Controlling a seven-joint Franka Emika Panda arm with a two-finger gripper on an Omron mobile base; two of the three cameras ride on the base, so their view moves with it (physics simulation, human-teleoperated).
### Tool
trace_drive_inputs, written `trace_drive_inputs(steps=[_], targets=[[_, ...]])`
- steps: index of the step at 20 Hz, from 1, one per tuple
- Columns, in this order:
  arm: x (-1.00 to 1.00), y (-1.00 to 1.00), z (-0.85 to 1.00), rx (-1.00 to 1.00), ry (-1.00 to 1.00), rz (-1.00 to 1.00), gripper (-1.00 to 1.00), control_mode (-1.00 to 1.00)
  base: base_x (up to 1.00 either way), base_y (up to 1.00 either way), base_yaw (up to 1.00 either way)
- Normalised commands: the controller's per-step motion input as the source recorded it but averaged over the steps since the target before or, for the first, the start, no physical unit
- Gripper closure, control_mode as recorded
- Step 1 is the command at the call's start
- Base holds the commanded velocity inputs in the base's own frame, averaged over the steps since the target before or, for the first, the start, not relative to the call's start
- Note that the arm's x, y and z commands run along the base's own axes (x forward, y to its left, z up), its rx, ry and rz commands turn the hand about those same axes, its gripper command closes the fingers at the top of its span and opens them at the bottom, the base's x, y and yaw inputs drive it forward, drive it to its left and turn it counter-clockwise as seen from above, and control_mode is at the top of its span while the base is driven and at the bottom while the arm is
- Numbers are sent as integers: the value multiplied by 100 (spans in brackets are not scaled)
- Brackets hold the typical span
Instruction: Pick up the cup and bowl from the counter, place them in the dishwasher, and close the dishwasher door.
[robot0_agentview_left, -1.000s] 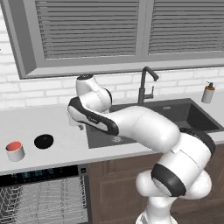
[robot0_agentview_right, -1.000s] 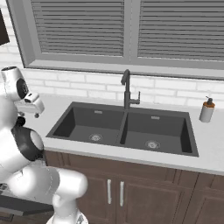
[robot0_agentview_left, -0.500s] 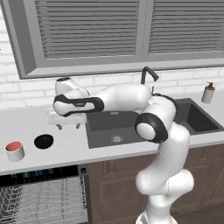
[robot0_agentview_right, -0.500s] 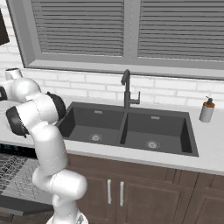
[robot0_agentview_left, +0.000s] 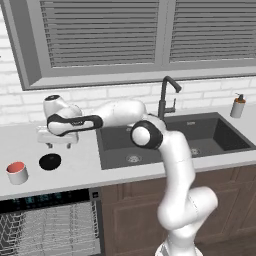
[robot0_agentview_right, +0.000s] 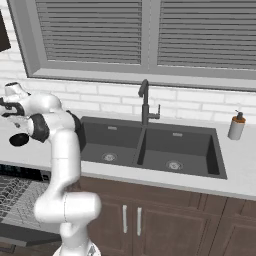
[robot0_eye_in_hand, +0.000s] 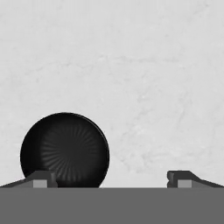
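Bowl (robot0_eye_in_hand: 64, 149): round, all-black, shallow, ribbed inside, on pale counter (robot0_eye_in_hand: 144, 78).

pincer (robot0_agentview_left: 58, 145) — now leftward, above bowl (robot0_agentview_left: 50, 161)

In hand view, bottom of bowl (robot0_eye_in_hand: 64, 149) is cut off, one of my fingertips (robot0_eye_in_hand: 40, 179) covers part of its edge. In right base view, my arm hides no part of the bowl (robot0_agentview_right: 18, 139). Dishwasher (robot0_agentview_left: 47, 225) rack runs out of the frame at bottom-left; display text too small to read.
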Motion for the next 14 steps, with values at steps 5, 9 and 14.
trace_drive_inputs(steps=[5,9,14], targets=[[27,18,-14,-1,4,3,-100,-100,0,0,0],[-25,-72,-26,10,2,0,-100,-100,0,0,0],[-7,-56,-84,13,0,5,-100,-100,0,0,0]])
